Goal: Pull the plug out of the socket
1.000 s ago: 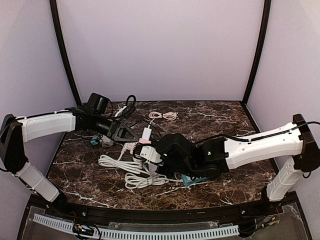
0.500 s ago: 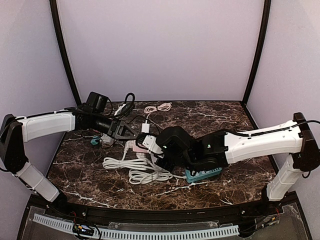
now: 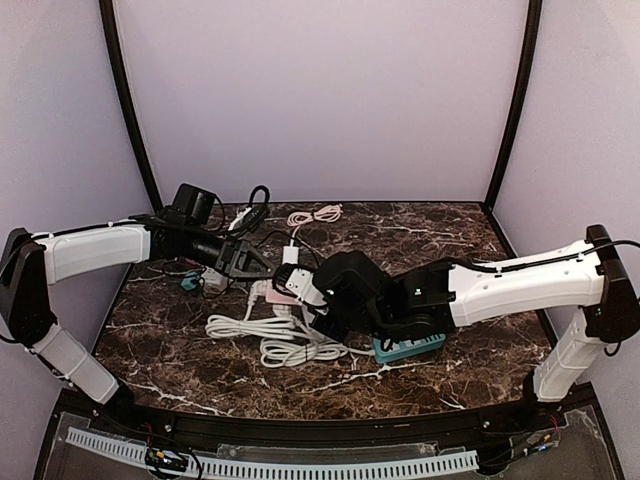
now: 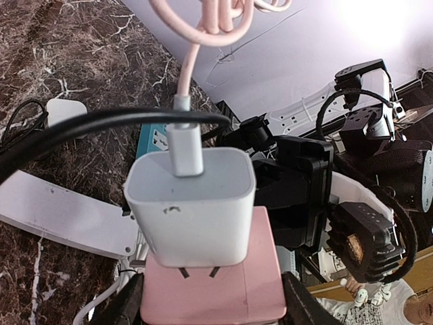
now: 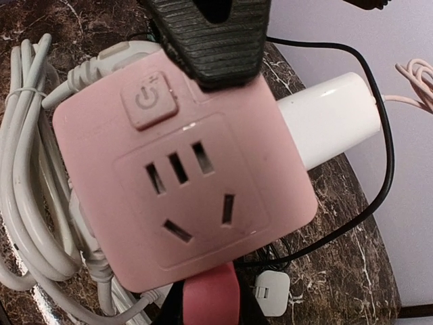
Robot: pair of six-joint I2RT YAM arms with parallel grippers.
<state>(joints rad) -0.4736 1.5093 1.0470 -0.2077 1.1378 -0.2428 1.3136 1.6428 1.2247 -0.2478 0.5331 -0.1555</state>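
A pink socket cube (image 3: 283, 293) is off the table at centre-left, with a white plug (image 3: 291, 255) seated in one face. In the left wrist view the plug (image 4: 193, 203) stands on the cube (image 4: 223, 291) with two empty slots showing below it. A pink cable (image 4: 191, 61) leaves its top. My left gripper (image 4: 213, 308) is closed on the cube, its fingers either side of it below the plug. My right gripper (image 5: 210, 298) is shut on a small red thing at the cube's (image 5: 183, 176) lower edge. The plug (image 5: 328, 118) sticks out to the right there. A ribbed left finger (image 5: 210, 34) rests on the cube's top.
A teal power strip (image 3: 410, 347) lies under my right forearm. A bundle of white cord (image 3: 285, 345) lies in front of the cube. The pink cable's coil (image 3: 315, 214) lies near the back wall. A small white adapter (image 5: 270, 292) and black cables lie on the marble.
My right arm moved back a little, uncovering more of the teal power strip. The plug, the cable coil and the white cord bundle shifted with it. In the last half second little moved.
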